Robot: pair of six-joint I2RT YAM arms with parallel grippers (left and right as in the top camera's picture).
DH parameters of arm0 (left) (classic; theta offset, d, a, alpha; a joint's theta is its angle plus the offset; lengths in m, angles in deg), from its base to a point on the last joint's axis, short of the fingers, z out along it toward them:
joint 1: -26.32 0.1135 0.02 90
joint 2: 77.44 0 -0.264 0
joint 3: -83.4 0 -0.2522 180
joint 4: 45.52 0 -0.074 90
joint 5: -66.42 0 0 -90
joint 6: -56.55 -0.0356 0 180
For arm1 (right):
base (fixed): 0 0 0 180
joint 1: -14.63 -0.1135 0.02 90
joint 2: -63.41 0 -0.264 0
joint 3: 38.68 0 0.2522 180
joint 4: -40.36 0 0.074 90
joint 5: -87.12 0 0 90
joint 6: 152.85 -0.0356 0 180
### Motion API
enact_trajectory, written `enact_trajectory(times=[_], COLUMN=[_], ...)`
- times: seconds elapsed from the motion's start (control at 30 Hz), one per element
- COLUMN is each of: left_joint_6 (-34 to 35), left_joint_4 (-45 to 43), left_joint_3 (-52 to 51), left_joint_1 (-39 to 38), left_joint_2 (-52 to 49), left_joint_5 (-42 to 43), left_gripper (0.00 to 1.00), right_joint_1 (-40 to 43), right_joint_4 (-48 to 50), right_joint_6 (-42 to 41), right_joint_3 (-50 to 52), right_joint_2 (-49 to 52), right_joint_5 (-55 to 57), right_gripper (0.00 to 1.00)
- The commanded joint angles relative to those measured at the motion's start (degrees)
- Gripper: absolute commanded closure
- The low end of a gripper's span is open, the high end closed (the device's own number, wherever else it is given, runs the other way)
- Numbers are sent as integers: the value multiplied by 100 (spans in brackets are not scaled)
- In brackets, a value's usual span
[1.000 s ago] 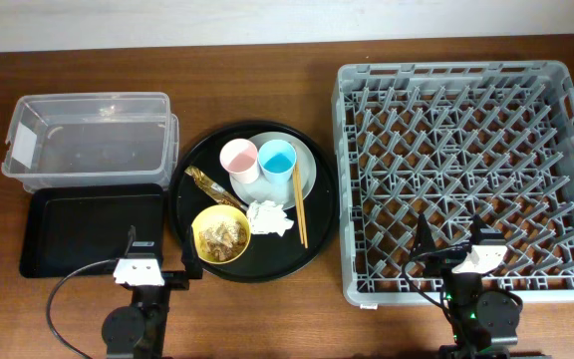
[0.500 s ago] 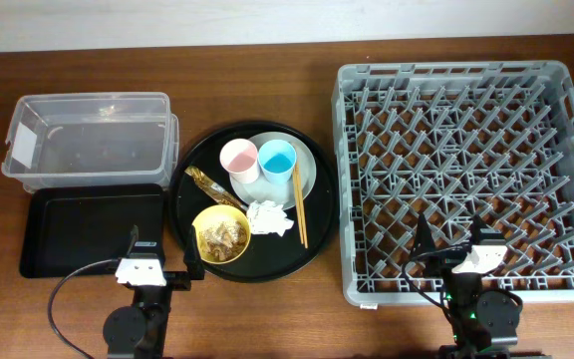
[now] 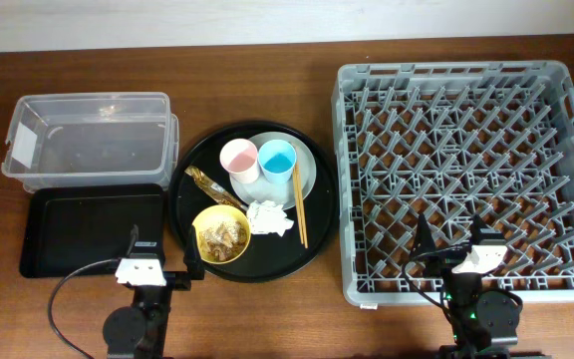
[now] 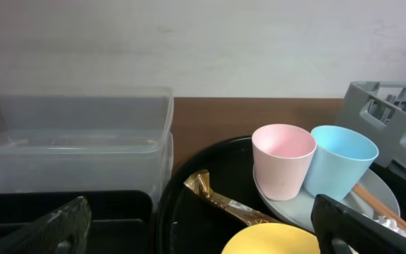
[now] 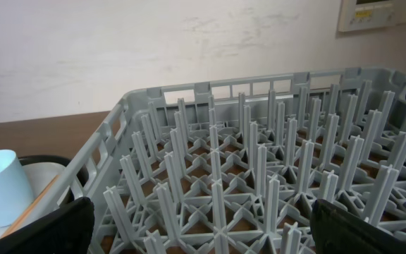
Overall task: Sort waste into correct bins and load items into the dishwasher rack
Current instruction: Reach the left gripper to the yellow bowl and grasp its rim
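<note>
- You are at the opening of the job, by my reading. Nothing is sorted or loaded, and every piece sits on the large round black tray at the centre of the overhead view.
- The left gripper is spread wide with nothing in it, low at the bottom left of the overhead frame. It faces the tray.
- The right gripper is likewise wide apart and empty. It sits at the lower right, at the near edge of the large square grey plastic dishwasher rack, whose pegs carry nothing.
- The waste:
  - The crumpled white tissue lies just right of the yellow bowl.
  - The crinkled gold-brown wrapper lies just above that bowl.
  - The brownish crumbly food scraps sit inside it.
- The bins are at the left of the frame, the clear rectangular plastic tub above the shallow black rectangular tray. Both look empty.
- The dishes:
  - The small pink cup and small blue cup stand upright and touching on the pale grey-green round plate.
  - The thin wooden chopsticks lie across that plate's lower right edge.
- A sensible first move is the left arm onto the tissue or wrapper, both close to it and lying free. Come down from above so the fingers miss the bowl's rim.
- The pictures do not tell which bin takes which waste.
- The wooden worktop between tray and rack is narrow, so lift well before you cross it.
</note>
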Motion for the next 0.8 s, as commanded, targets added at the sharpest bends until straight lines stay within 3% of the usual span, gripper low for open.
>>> enact_trajectory(times=[0.0,0.1,0.2,0.3,0.37,0.5,0.6,0.63,0.67,0.7,0.77], left_joint_6=[-129,50,304,304,302,302,302,302,304,337,396], left_joint_4=[-229,-133,765,1742,2896,4380,4435,4494,4577,4618,4708], left_joint_3=[-20,116,1012,2262,3646,5268,5665,5665,5663,5663,5663], left_joint_1=[-22,-22,-22,-22,-22,-24,-22,-24,-24,-35,-286], left_joint_2=[33,33,-90,-835,-2264,-4339,-5539,-5858,-6148,-6304,-6784], left_joint_5=[315,1493,1464,1469,1471,2020,2645,2732,2848,2859,2848], left_gripper=[1,1,1,1,1,1,1,17,82,100,100], right_joint_1=[35,35,35,35,37,35,35,35,35,35,35], right_joint_4=[-22,-22,-22,-22,-22,-22,-22,-22,-22,-22,-22], right_joint_6=[39,39,39,39,39,39,39,39,39,39,39], right_joint_3=[46,46,46,46,46,46,46,46,46,46,46], right_joint_2=[-37,-37,-37,-37,-37,-37,-37,-37,-37,-37,-37], right_joint_5=[9,9,9,9,9,9,9,9,9,9,9], right_gripper=[2,2,1,2,2,2,2,2,2,2,2])
